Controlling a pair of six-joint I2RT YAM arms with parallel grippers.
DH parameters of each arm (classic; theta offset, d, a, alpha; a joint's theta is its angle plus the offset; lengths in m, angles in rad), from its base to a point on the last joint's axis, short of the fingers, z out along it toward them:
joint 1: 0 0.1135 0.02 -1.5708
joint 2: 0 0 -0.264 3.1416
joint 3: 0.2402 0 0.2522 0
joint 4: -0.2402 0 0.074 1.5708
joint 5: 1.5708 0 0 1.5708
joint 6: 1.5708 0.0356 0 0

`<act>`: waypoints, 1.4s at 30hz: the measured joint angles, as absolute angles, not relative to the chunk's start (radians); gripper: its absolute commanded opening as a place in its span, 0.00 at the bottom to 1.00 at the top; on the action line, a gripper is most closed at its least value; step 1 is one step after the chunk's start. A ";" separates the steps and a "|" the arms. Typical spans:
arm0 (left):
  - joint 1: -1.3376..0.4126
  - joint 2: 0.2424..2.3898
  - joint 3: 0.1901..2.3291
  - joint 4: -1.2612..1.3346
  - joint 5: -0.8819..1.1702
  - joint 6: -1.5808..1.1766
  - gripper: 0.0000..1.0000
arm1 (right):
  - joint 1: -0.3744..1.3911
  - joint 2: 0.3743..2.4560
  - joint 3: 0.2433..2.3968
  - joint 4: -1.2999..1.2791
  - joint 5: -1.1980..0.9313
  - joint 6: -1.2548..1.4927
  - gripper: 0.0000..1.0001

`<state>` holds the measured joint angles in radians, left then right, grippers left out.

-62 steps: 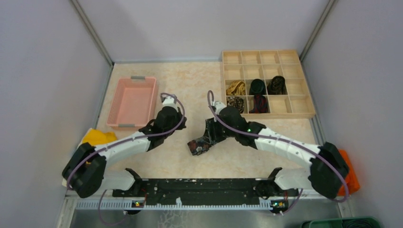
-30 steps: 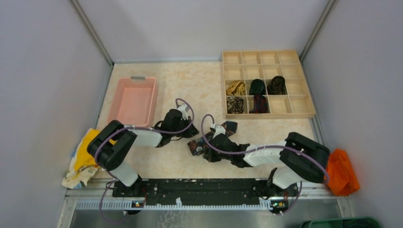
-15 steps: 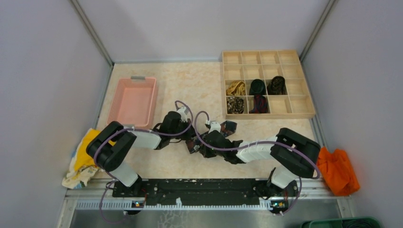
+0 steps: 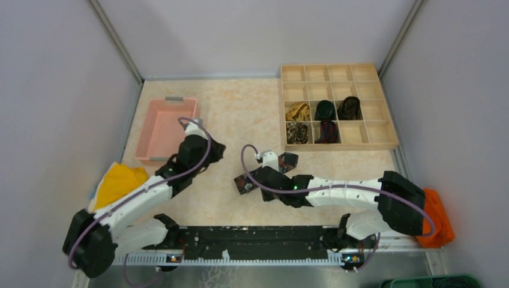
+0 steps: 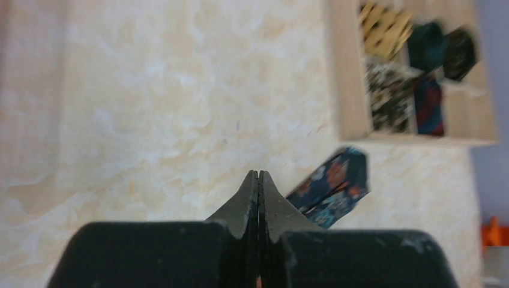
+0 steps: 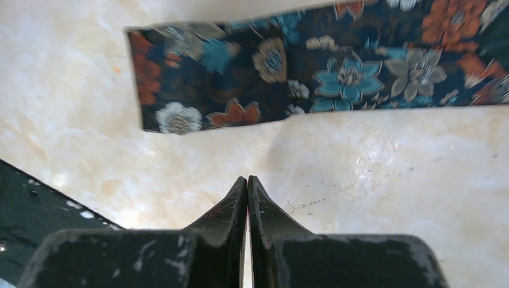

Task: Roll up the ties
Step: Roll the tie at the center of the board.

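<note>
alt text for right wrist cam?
A dark floral tie lies flat across the top of the frame on the marbled beige table. Below it, the right gripper points at the tabletop, jaws shut and empty, clear of the tie.

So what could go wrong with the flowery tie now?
1. The floral tie lies flat and unrolled; the right gripper beside it is shut and empty. Thin fabric flat on the table may be hard to pinch, so it might slip.
2. In the top view the right arm lies across the tie, so moving could drag or crumple it.
3. The left gripper is shut and empty too, so nothing steadies the tie for rolling.
</note>
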<state>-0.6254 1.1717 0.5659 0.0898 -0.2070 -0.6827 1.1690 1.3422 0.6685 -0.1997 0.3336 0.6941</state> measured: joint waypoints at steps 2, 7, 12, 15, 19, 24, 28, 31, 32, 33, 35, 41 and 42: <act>-0.625 1.001 0.586 0.021 -0.276 -0.689 0.00 | 1.199 1.341 0.748 -0.288 0.385 0.676 0.09; -0.626 0.659 0.646 -0.118 -0.410 -0.685 0.00 | 1.277 1.422 0.973 -0.472 0.514 0.630 0.34; -0.626 0.472 0.696 -0.259 -0.507 -0.673 0.00 | 1.341 1.629 1.206 -0.605 0.611 0.583 0.56; -0.626 0.445 0.705 -0.327 -0.539 -0.665 0.00 | 1.367 1.765 1.337 -0.675 0.644 0.543 0.63; -0.625 0.442 0.705 -0.393 -0.561 -0.657 0.00 | 1.379 1.896 1.442 -0.728 0.663 0.513 0.72; -0.625 0.419 0.701 -0.420 -0.576 -0.644 0.00 | 1.379 1.981 1.472 -0.769 0.699 0.498 0.74; -0.625 0.397 0.695 -0.419 -0.576 -0.634 0.00 | 1.376 2.029 1.476 -0.799 0.730 0.498 0.74; -0.626 0.391 0.688 -0.419 -0.576 -0.628 0.00 | 1.366 2.057 1.475 -0.811 0.744 0.499 0.74; -0.625 0.391 0.686 -0.418 -0.576 -0.627 0.00 | 1.362 2.061 1.474 -0.811 0.746 0.500 0.74; -0.625 0.391 0.685 -0.418 -0.576 -0.626 0.00 | 1.357 2.062 1.473 -0.813 0.751 0.501 0.74; -0.625 0.391 0.682 -0.416 -0.575 -0.623 0.00 | 1.343 2.062 1.472 -0.813 0.764 0.510 0.72; -0.625 0.391 0.680 -0.410 -0.564 -0.615 0.00 | 1.303 2.062 1.438 -0.801 0.801 0.527 0.51; -0.626 0.391 0.680 -0.410 -0.562 -0.614 0.00 | 1.297 2.062 1.430 -0.793 0.805 0.526 0.47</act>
